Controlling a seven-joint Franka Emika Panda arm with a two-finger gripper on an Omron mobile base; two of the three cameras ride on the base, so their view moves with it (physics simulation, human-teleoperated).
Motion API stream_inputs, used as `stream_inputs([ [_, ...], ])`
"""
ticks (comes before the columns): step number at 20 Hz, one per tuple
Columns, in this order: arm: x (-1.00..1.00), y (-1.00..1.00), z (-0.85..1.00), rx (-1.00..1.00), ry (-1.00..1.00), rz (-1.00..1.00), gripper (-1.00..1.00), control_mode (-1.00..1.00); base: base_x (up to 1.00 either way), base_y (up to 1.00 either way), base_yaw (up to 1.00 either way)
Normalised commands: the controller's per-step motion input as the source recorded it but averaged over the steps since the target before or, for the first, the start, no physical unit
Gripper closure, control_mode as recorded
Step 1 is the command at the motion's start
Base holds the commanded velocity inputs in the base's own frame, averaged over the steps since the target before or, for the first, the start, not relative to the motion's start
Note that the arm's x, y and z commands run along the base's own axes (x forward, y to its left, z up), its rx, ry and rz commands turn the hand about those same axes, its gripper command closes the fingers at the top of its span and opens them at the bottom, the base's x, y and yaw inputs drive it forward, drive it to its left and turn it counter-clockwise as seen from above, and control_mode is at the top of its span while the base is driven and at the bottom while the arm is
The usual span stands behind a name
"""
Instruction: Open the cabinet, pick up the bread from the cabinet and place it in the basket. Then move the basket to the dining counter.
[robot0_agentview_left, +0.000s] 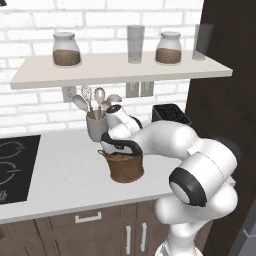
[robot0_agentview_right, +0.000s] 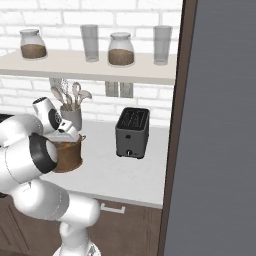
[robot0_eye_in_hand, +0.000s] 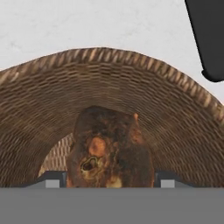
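Observation:
The round brown woven basket (robot0_agentview_left: 125, 169) (robot0_agentview_right: 68, 156) stands on the white worktop in front of the utensil holder. My gripper (robot0_agentview_left: 120, 153) (robot0_agentview_right: 68, 138) reaches down into its mouth from above. In the hand view the dark brown chunky bread (robot0_eye_in_hand: 109, 148) fills the gap between my two fingertips (robot0_eye_in_hand: 52, 180), inside the basket's woven wall (robot0_eye_in_hand: 109, 70). My gripper (robot0_eye_in_hand: 109, 180) is shut on the bread. The dining counter is out of view.
A grey utensil holder (robot0_agentview_left: 96, 126) (robot0_agentview_right: 71, 118) stands just behind the basket. A black toaster (robot0_agentview_right: 132, 132) (robot0_agentview_left: 171, 114) sits to the right, a black stove (robot0_agentview_left: 15, 165) to the left. A shelf (robot0_agentview_left: 120, 69) with jars and glasses hangs above. A tall dark panel (robot0_agentview_right: 220, 125) walls off the right.

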Motion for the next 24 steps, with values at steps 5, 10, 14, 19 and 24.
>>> stream_inputs([
  [5, 0.0, 0.0, 0.04, 0.0, -0.03, 0.0, -1.0, -1.0, 0.0, 0.0, 0.0],
  [10, -0.14, 0.0, 0.35, 0.0, -0.07, -0.01, -1.0, -1.0, 0.0, 0.0, 0.0],
  [14, -0.35, -0.02, 0.64, 0.05, -0.15, -0.01, -1.0, -1.0, 0.0, 0.0, 0.0],
  [19, -0.56, -0.16, 0.37, 0.08, -0.09, -0.06, -1.0, -1.0, 0.0, 0.0, 0.0],
  [24, -0.51, -0.45, 0.26, 0.19, -0.09, -0.31, -1.0, -1.0, 0.0, 0.0, 0.0],
])
